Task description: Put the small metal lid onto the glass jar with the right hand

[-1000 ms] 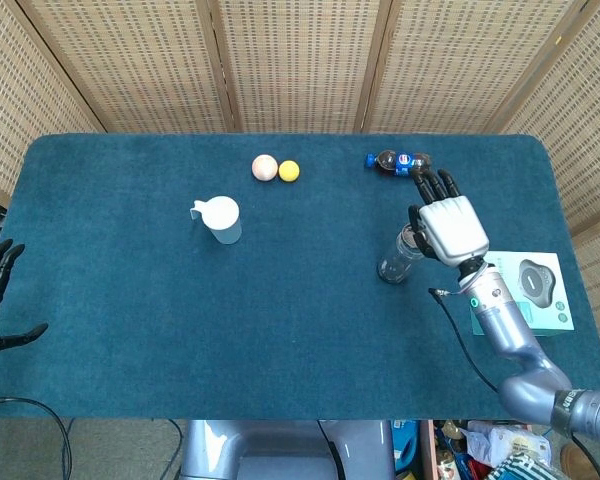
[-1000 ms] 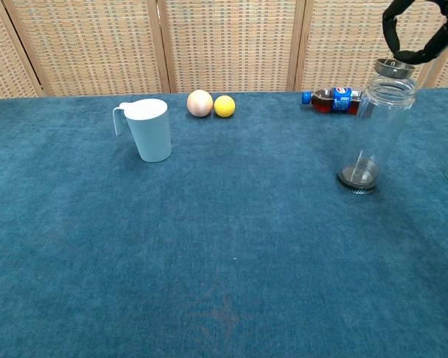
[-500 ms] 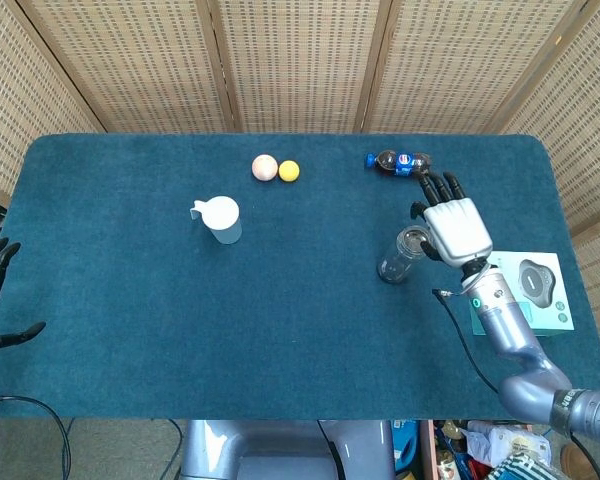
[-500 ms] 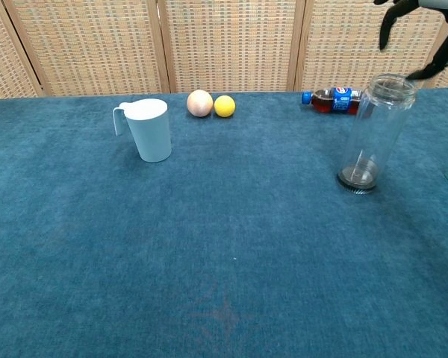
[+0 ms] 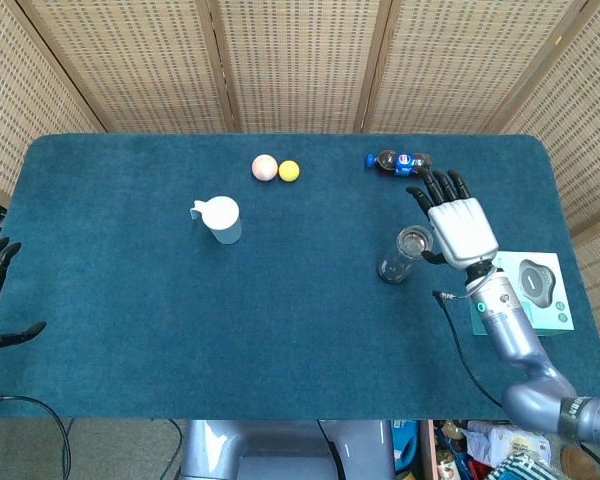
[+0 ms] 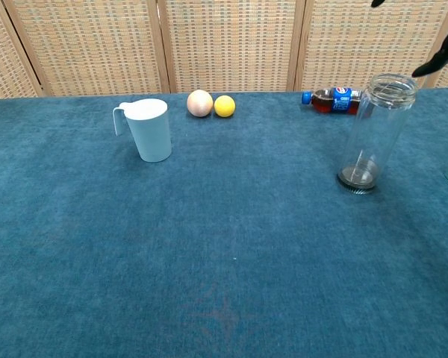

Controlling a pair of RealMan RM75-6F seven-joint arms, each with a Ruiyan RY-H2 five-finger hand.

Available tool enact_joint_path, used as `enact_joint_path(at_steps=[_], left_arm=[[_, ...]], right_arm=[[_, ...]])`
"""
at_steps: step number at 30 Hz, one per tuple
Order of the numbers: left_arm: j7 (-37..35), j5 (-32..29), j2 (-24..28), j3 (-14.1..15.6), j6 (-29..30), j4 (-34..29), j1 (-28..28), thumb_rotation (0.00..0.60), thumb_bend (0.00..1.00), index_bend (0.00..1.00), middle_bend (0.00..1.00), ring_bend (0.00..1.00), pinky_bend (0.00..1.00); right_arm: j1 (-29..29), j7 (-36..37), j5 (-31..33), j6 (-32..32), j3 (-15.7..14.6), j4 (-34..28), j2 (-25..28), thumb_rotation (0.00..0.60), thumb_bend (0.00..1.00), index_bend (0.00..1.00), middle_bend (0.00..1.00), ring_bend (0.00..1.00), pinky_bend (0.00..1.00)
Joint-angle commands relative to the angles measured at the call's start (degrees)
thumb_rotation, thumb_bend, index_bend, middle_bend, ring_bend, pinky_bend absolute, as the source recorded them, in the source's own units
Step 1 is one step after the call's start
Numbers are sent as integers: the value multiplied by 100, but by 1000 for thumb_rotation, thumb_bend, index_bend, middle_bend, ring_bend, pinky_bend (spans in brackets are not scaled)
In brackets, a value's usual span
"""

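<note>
Atop glass jar (image 6: 378, 127), no metal lid; right hand (image 5: 458, 222) just beside.

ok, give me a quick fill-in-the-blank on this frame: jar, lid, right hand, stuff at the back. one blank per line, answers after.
1. No metal lid sits on top of the glass ____.
2. The right hand holds nothing; its fingers are ____.
3. The yellow ball lies beside a ____ ball, near the table's far edge.
4. The cola bottle behind the glass jar is lying on its ____.

Missing words: jar; apart; pink; side
</note>
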Motion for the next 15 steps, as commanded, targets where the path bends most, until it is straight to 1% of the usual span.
enact_joint_path(at_steps=[1, 3, 4, 6, 7, 8, 9, 11, 12, 13, 15], left_arm=[[-15, -3, 3, 2, 2, 7, 5, 600, 33, 0, 0, 0, 0], [-29, 24, 4, 16, 18, 16, 18, 600, 33, 0, 0, 0, 0], [-32, 48, 1, 28, 32, 20, 28, 600, 33, 0, 0, 0, 0], [-49, 101, -14, 58, 70, 35, 57, 600, 32, 0, 0, 0, 0], [-51, 119, -24, 68, 94, 48, 72, 600, 32, 0, 0, 0, 0], [-34, 124, -59, 79, 142, 88, 102, 600, 32, 0, 0, 0, 0], [-10, 135, -115, 85, 192, 141, 124, 600, 32, 0, 0, 0, 0], [-9, 196, -202, 95, 288, 225, 160, 600, 33, 0, 0, 0, 0], [-15, 225, -222, 102, 321, 248, 173, 600, 32, 0, 0, 0, 0], [-20, 241, -230, 105, 336, 259, 180, 600, 33, 0, 0, 0, 0], [-41, 290, -244, 119, 391, 277, 208, 600, 32, 0, 0, 0, 0]], right_arm=[[-162, 254, -148, 194, 111, -346, 323, 600, 103, 170, 0, 0, 0], [-360, 510, -334, 339, 121, -620, 624, 600, 86, 170, 0, 0, 0], [-488, 656, -457, 440, 103, -740, 764, 600, 53, 159, 0, 0, 0], [-825, 1043, -877, 731, -5, -908, 1004, 600, 13, 97, 0, 0, 0], [-990, 1213, -1113, 915, -78, -909, 1045, 600, 0, 46, 0, 0, 0], [-1280, 1433, -1519, 1309, -232, -801, 1002, 600, 0, 10, 0, 0, 0], [-1664, 1644, -1958, 1803, -489, -670, 881, 600, 0, 1, 0, 0, 0], [-2192, 2058, -2670, 2501, -891, -271, 583, 600, 0, 0, 0, 0, 0], [-2338, 2174, -2841, 2666, -1013, -128, 476, 600, 0, 0, 0, 0, 0], [-2402, 2231, -2926, 2746, -1062, -46, 421, 600, 0, 0, 0, 0, 0], [-2635, 2350, -3057, 2915, -1253, 161, 237, 600, 0, 0, 0, 0, 0]])
